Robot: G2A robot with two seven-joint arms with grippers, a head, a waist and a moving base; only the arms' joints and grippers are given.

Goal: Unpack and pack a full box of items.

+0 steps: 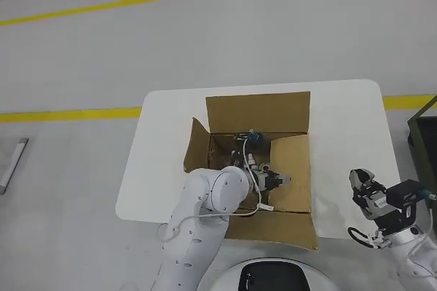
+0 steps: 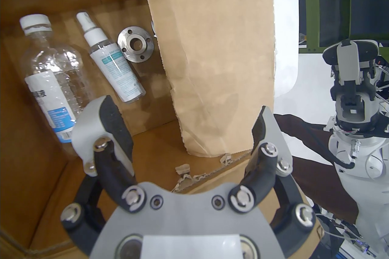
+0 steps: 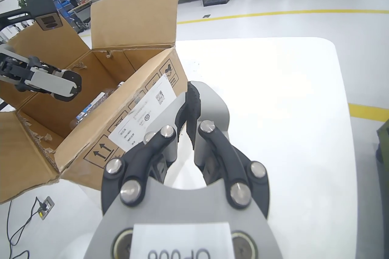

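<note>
Our left gripper [image 1: 279, 178] hangs inside the open cardboard box [image 1: 258, 113], and our right gripper [image 1: 361, 180] hovers over the white table [image 1: 349, 124] beside it. From the left wrist we see its fingers [image 2: 104, 117] spread wide and empty above a water bottle [image 2: 48, 75], a spray bottle [image 2: 112, 59] and a metal flange [image 2: 135, 44] on the box floor. From the right wrist, the pads [image 3: 193, 108] press together, gripping nothing.
</note>
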